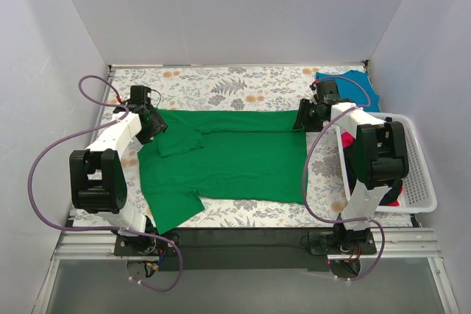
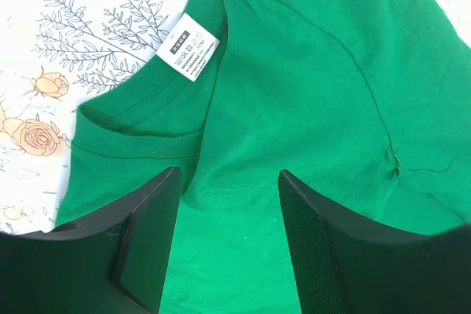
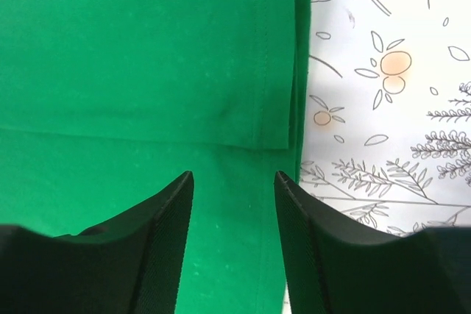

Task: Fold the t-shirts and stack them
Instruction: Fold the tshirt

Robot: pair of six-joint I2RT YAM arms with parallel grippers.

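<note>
Bright green soft-fabric t-shirt lies spread on the floral-print surface just left of the white slotted plastic basket, one long edge folded in; my left fingers and right fingers hang released over its ends, so I judge pinching both corners comes next.

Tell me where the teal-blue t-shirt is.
The teal-blue t-shirt lies at the far right corner of the table in the top view, behind the right gripper and beyond the white basket.
</note>
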